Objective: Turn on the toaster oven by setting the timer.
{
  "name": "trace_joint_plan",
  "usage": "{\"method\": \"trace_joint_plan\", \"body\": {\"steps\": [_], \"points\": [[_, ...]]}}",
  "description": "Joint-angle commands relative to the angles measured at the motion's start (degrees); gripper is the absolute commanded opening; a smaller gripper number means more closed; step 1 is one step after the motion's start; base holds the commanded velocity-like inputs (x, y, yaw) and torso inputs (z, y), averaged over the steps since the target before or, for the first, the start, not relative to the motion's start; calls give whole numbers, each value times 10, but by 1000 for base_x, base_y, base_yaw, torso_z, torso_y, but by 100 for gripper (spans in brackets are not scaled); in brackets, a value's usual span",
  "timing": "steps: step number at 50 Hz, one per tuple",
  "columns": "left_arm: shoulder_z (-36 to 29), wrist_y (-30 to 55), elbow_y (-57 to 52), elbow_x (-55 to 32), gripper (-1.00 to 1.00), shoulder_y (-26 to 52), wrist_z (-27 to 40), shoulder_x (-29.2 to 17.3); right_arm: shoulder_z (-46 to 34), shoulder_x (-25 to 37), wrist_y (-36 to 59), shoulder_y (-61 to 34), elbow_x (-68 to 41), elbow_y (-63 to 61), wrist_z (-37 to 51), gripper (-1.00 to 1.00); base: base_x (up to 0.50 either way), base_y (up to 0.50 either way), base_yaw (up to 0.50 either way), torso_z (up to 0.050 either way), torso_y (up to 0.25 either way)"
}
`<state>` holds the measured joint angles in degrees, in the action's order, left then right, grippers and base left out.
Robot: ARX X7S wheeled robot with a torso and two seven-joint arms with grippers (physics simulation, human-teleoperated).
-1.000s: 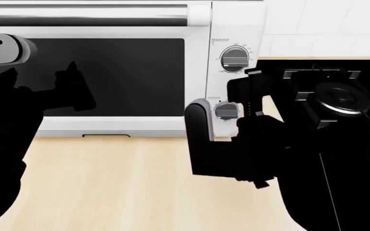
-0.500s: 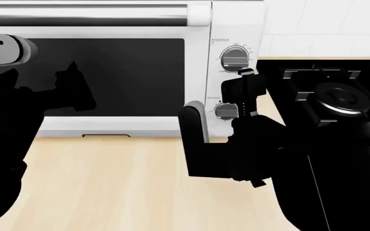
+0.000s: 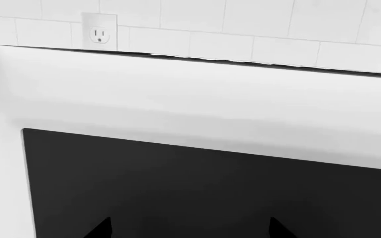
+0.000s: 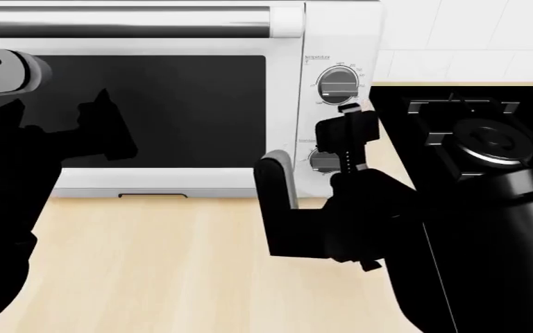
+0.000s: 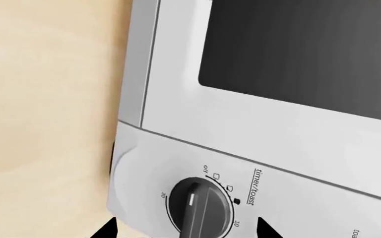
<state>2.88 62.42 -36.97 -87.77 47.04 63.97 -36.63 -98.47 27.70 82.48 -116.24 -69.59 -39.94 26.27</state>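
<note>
Pale wood counter (image 4: 174, 263) is carrying the white boxy toaster oven (image 4: 332, 28) against white tiles; the right end effector (image 5: 185, 225), fingertips spread, is flanking its grey timer knob (image 5: 200, 203).

Toaster oven (image 5: 177, 124), lower knob (image 5: 200, 206): label "timer/toast"; dial marks "off", "30", "10". Upper knob (image 4: 337, 87) label illegible.

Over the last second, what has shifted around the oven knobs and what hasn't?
The right gripper slid toward the robot's left and closer to the toaster oven, now framing the lower timer knob; its jaws are open, nothing gripped. The knob's pointer sits near off. The left gripper stayed before the glass door; the upper knob looks unchanged.
</note>
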Motion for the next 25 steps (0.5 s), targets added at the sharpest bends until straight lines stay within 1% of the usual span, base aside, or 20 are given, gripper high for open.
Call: {"method": "trace_joint_plan", "body": {"steps": [1,25], "points": [[-1,-4,1,0,100,0,1,-2,-10,-11,5,5,0,11,14,100,0,0,0,0,0],[-2,-12,0,-4,100,-7,4,-5,-43,-24,-4,7,20,33,17,100,0,0,0,0,0]]}}
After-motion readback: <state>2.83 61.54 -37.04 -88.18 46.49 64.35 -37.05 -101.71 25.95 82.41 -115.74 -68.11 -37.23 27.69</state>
